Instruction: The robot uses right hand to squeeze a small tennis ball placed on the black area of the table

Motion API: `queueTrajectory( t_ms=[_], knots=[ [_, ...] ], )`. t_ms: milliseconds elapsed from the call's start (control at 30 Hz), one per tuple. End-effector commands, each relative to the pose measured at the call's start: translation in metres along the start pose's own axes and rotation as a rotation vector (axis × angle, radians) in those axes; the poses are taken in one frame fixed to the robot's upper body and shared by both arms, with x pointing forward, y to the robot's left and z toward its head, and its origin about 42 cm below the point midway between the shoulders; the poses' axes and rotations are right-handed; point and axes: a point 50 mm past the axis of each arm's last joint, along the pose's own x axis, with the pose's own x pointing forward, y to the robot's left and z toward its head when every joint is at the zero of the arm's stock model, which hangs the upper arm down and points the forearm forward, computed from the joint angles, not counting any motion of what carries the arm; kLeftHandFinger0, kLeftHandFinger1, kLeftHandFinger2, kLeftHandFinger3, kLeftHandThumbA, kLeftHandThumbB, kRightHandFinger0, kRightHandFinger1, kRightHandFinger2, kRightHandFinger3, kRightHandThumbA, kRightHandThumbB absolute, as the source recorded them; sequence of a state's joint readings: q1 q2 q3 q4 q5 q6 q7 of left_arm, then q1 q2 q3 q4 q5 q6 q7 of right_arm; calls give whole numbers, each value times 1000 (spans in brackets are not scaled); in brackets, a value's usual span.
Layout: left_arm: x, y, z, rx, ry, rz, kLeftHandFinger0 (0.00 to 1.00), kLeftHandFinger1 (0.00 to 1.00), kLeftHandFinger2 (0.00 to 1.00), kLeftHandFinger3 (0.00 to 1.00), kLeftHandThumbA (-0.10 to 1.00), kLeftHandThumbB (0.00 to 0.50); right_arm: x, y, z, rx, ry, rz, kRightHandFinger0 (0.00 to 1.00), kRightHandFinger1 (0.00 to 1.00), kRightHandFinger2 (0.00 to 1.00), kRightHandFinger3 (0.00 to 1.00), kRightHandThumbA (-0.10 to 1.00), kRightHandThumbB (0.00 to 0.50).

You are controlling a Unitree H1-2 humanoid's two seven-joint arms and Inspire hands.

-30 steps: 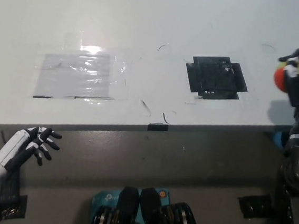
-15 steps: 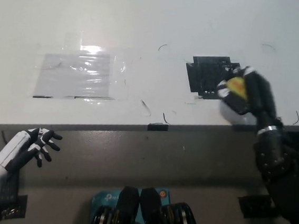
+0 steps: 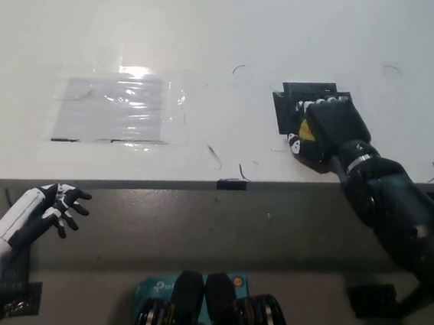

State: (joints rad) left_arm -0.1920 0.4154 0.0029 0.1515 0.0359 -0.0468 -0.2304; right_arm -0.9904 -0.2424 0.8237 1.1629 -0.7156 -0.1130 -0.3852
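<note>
Tennis ball (image 3: pixel 307 130) gripped over black area (image 3: pixel 296 101).
Right hand (image 3: pixel 324 132) wrapped it for squeezing; left hand (image 3: pixel 47 208) spread, idle below tabletop (image 3: pixel 213 39).

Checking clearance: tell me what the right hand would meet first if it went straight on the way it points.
The right hand points up-left across the black area; beyond lies only bare white table, so its way looks free, though depth is unclear.

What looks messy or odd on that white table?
The clear plastic sheet taped to the table is wrinkled and glary. The black area is ragged tape. Thin dark scribbles mark the surface. The right hand covers a yellow ball; the left hand rests below the edge.
</note>
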Motion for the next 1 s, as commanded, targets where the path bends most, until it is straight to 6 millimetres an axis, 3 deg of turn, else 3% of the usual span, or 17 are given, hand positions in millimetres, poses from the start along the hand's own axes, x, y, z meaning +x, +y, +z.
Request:
queueTrajectory(
  t_ms=[0,33,67,100,133,167,200,300,433,567,733,767,967],
  knots=[
    [3,15,12,36,-39,2,344,409,514,599,866,71,0,-4,-19,-175,42,27,120,426,766,825,-100,69],
    [4,15,12,40,-38,1,339,402,506,602,880,80,-1,-3,-20,-172,42,25,195,486,699,848,-100,103],
    [5,16,12,34,-39,2,337,401,500,606,900,103,-1,-3,-21,-175,43,22,254,544,713,827,-100,121],
    [5,16,12,34,-37,5,350,410,507,617,904,113,-1,-4,-22,-175,44,23,335,625,741,829,-100,100],
    [5,16,13,38,-35,8,353,414,513,623,905,101,-2,-3,-22,-169,53,26,471,807,888,884,-75,83],
    [4,15,14,43,-36,9,353,414,516,625,906,99,-2,-2,-22,-168,64,23,529,861,924,906,-64,77],
    [5,15,16,40,-37,9,334,401,511,624,874,80,-4,-1,-22,-128,68,22,673,1000,1000,1000,39,120],
    [4,14,17,38,-43,7,332,396,501,624,850,60,-3,-1,-18,-13,83,64,987,1000,1000,1000,164,131],
    [5,15,17,34,-46,5,318,389,505,623,837,47,-7,1,-10,120,85,86,1000,1000,1000,1000,255,238],
    [6,14,14,19,-40,12,336,401,507,620,849,77,-11,1,3,167,89,107,1000,1000,1000,1000,409,289],
    [5,13,11,31,-41,9,297,370,486,589,896,92,-16,1,14,208,87,97,1000,1000,1000,1000,472,325],
    [5,13,10,19,-38,11,292,368,487,584,880,94,-17,1,16,205,86,88,1000,1000,1000,1000,534,354],
    [6,13,8,36,-41,11,304,375,486,577,912,105,-21,0,22,212,118,84,1000,1000,1000,1000,677,367]
  ],
)
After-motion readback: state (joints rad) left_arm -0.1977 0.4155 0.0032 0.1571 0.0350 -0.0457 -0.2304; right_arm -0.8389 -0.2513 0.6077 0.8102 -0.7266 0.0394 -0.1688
